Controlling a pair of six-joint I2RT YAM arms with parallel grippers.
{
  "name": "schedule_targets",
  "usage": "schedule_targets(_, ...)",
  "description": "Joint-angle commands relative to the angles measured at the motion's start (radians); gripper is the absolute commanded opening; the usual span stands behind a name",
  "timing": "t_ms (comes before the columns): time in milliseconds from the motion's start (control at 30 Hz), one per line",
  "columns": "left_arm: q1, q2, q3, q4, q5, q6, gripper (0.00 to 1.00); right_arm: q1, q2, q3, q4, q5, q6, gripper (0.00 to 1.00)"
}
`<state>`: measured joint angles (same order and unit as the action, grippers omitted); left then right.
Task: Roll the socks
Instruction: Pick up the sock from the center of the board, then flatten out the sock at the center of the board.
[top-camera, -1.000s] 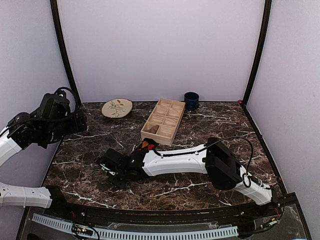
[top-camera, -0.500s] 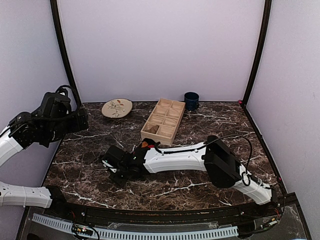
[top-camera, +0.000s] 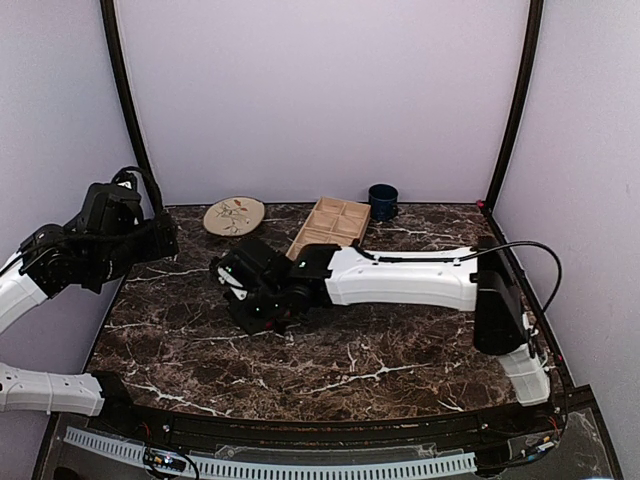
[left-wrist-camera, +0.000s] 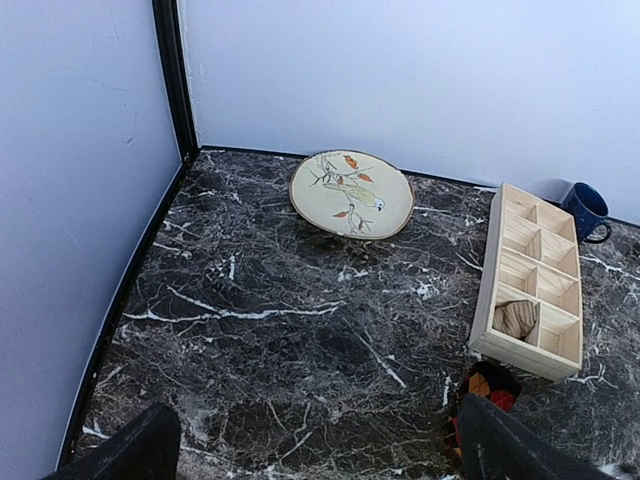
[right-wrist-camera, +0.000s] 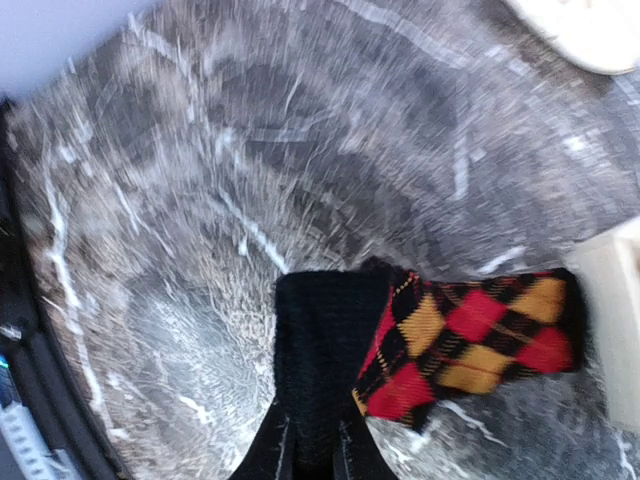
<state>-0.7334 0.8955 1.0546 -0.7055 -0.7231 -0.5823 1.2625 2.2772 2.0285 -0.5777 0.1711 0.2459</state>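
An argyle sock (right-wrist-camera: 470, 340), red, orange and black, hangs out to the right of its black cuff (right-wrist-camera: 325, 340). My right gripper (right-wrist-camera: 310, 455) is shut on that cuff from below. From above, the right gripper (top-camera: 252, 298) reaches far left over the marble and the arm hides the sock. The left wrist view shows a patch of the sock (left-wrist-camera: 487, 385) just below the wooden tray. My left gripper (left-wrist-camera: 320, 462) hovers open high at the table's left side, nothing between its fingers (left-wrist-camera: 135, 455).
A wooden compartment tray (top-camera: 330, 225) lies at the back centre, with a rolled-up brown striped sock in one cell. A bird-patterned plate (top-camera: 234, 215) sits back left and a dark blue mug (top-camera: 382, 200) behind the tray. Walls close in on three sides.
The right gripper closed on the sock's cuff, and the right arm moved a little toward the back, pulling the sock along. The left arm stayed put.
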Motion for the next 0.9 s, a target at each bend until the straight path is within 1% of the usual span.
schedule_targets(0,-0.003,0.008,-0.024,0.047,0.013,0.032,0.99,-0.039,-0.200,-0.099,0.009,0.071,0.098,0.09)
schedule_targets(200,-0.003,0.058,-0.034,0.096,0.062,0.063,0.99,-0.082,-0.433,-0.330,0.041,0.184,0.203,0.10)
schedule_targets(300,-0.003,0.091,-0.034,0.115,0.092,0.076,0.99,-0.115,-0.522,-0.420,0.043,0.244,0.255,0.10)
schedule_targets(467,-0.003,0.137,-0.029,0.155,0.138,0.099,0.99,-0.182,-0.650,-0.539,0.014,0.340,0.284,0.11)
schedule_targets(633,-0.004,0.190,-0.006,0.176,0.175,0.111,0.99,-0.265,-0.784,-0.595,-0.028,0.405,0.280,0.11)
schedule_targets(700,-0.004,0.201,-0.003,0.187,0.186,0.115,0.99,-0.293,-0.814,-0.603,-0.054,0.426,0.275,0.11)
schedule_targets(867,-0.004,0.228,0.005,0.199,0.210,0.119,0.99,-0.317,-0.844,-0.578,-0.116,0.486,0.237,0.12)
